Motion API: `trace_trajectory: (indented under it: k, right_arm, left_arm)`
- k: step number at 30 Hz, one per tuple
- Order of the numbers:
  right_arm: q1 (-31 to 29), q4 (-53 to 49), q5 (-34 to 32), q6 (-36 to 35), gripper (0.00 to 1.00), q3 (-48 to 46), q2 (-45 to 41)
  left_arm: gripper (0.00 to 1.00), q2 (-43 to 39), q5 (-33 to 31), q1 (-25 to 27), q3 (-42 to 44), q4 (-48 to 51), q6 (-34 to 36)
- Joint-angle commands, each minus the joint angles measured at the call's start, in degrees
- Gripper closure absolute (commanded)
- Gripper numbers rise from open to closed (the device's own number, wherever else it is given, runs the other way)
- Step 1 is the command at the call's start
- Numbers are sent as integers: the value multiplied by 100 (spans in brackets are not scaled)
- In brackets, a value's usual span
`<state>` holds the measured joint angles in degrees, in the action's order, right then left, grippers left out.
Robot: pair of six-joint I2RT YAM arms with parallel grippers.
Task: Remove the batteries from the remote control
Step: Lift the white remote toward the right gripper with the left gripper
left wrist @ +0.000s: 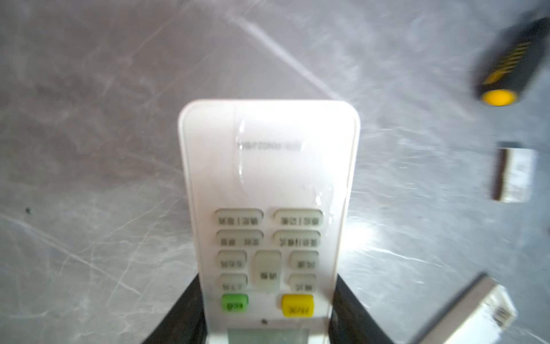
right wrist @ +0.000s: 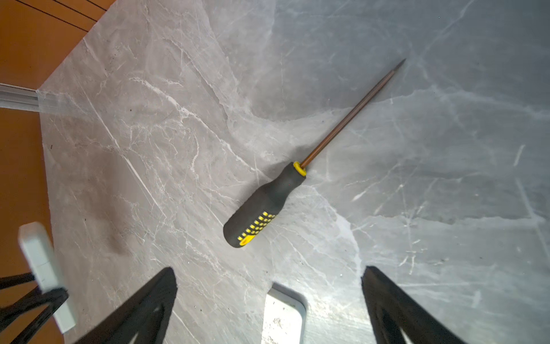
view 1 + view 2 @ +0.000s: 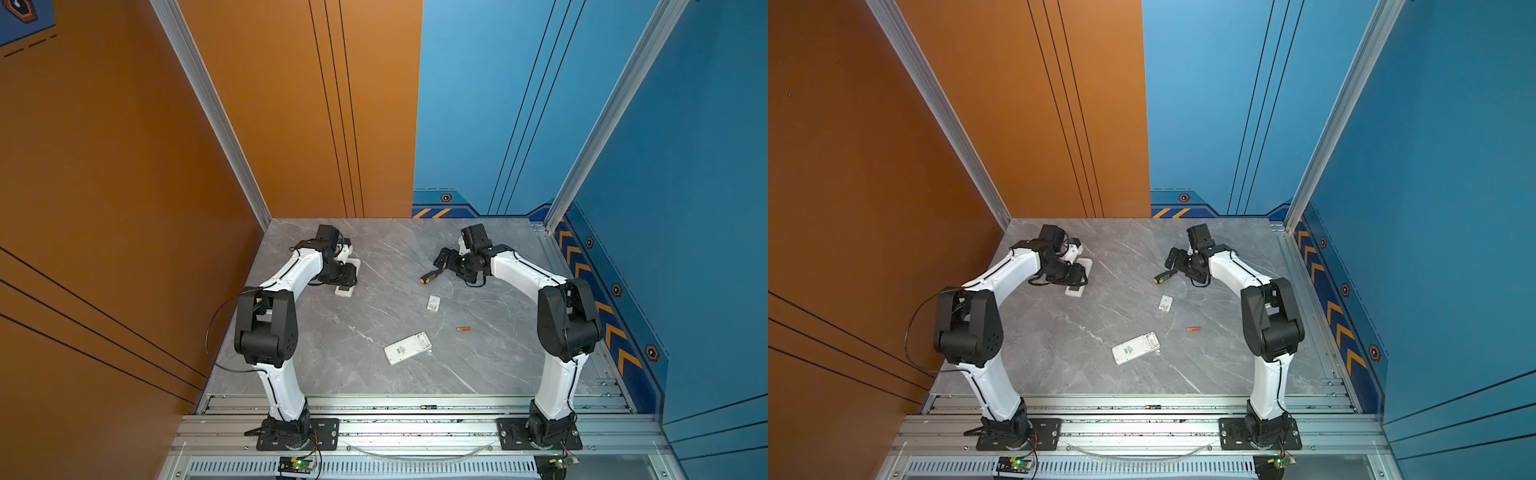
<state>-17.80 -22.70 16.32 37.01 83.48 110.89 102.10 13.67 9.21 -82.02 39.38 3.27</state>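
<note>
My left gripper (image 1: 268, 281) is shut on the sides of a white remote control (image 1: 268, 166), button face toward the wrist camera. In both top views this remote (image 3: 353, 263) (image 3: 1084, 263) is held above the back left of the table in that gripper (image 3: 345, 277). Its batteries are hidden. One orange-red battery (image 3: 463, 328) (image 3: 1193, 328) lies loose right of centre. My right gripper (image 2: 268, 271) (image 3: 441, 261) hangs open over the table with nothing between its fingers, just behind the screwdriver (image 2: 265, 205).
A second white remote (image 3: 407, 348) (image 1: 464, 312) lies near the table's front centre. A small white cover (image 3: 433, 303) (image 1: 513, 175) rests between it and the black-and-yellow screwdriver (image 3: 432, 276). A small dark cylinder (image 3: 428, 407) sits in the front rail.
</note>
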Motion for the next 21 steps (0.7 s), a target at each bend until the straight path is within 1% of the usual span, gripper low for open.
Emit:
trace_trajectory:
  k: [1,2,5,9,13,16,18,21]
  right_arm:
    - [-27,383,524,165,0,-129,-319]
    - [-8,678,794,197,0,-285,-447]
    - [105,1470,1587,406,0,-696,-800]
    - [194,2122,2561,616,1,-878,-1265]
    - [174,2170,3086,641,5,-782,-1584]
    - [64,2308,3571,699,12,-738,-1614]
    - [-55,2072,3643,459,14,-689,-1638]
    - [-188,2200,3880,542,19,-711,-1586]
  left_arm:
    - [76,-617,724,243,174,-509,218]
    - [76,-758,819,378,218,-597,226]
    - [77,-1014,819,748,213,-642,266]
    - [78,-1169,257,1313,239,-648,514]
    - [79,-1224,-233,1585,272,-735,517]
    - [79,-1242,-306,1689,276,-816,517]
    - [79,-1237,-391,1770,252,-811,573]
    - [78,-1234,-434,1894,248,-817,633]
